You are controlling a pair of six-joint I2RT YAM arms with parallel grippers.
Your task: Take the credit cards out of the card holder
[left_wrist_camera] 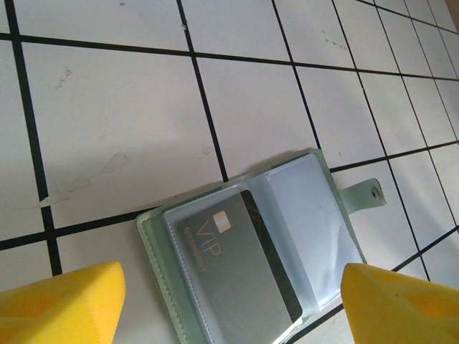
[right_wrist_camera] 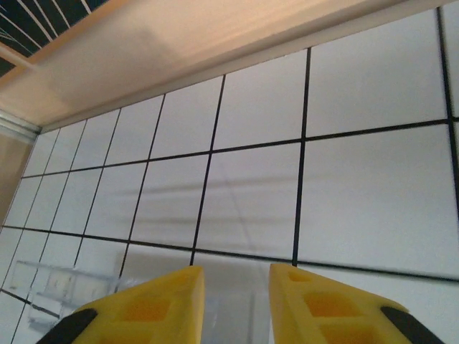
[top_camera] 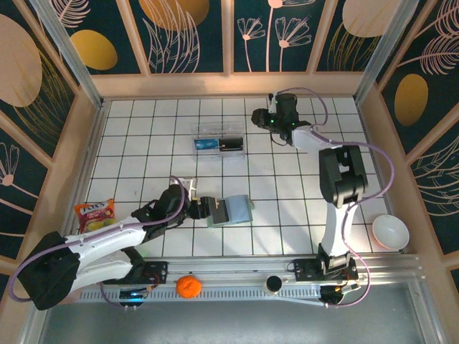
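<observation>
Here the card holder (left_wrist_camera: 305, 208) lies open on the white tiled tabletop (top_camera: 143, 140), front of centre, with a grey VIP card (left_wrist_camera: 229, 269) in one clear sleeve. The left claw (left_wrist_camera: 229, 272) hovers over it, jaws wide apart and empty. The right claw (right_wrist_camera: 237, 276) is well apart, near the back wall (right_wrist_camera: 179, 50), fingers narrowly parted, gripping nothing.

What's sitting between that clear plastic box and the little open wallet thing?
Nothing. The top view shows bare white tiles between the clear plastic box and the card holder.
</observation>
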